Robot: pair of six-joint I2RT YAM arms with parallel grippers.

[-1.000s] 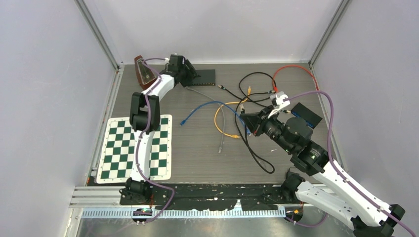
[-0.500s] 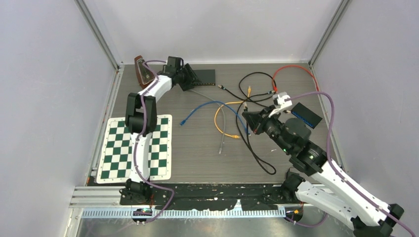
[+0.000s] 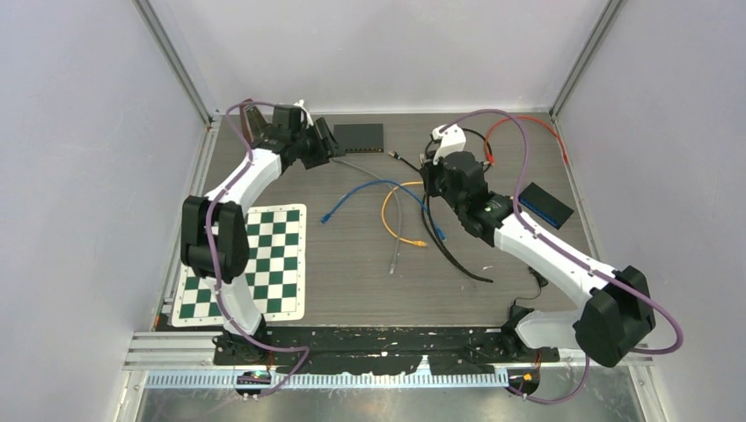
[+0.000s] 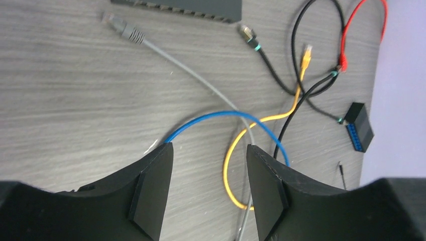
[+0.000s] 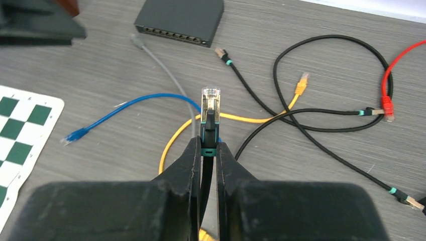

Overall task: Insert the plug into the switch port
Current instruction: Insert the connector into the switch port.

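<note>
The right gripper [image 5: 206, 146] pinches the plug [image 5: 210, 100]; the switch [image 5: 182, 19] lies ahead of its jaws, ports indistinct. The left gripper [image 4: 208, 153] has its jaws spread, the switch cut off beyond them.

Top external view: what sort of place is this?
Most likely a robot-manipulation test cell in a lab: plain walls and aluminium rails box in a wood-grain table, a checkerboard mat lies on it, and a network switch and loose Ethernet cables are laid out.

Switch [image 3: 359, 136] at the table's [image 3: 352, 272] back edge, cable tangle [image 4: 249, 120] before it, mat [image 3: 242, 264] near-left, small box [image 3: 545, 204] right.
</note>
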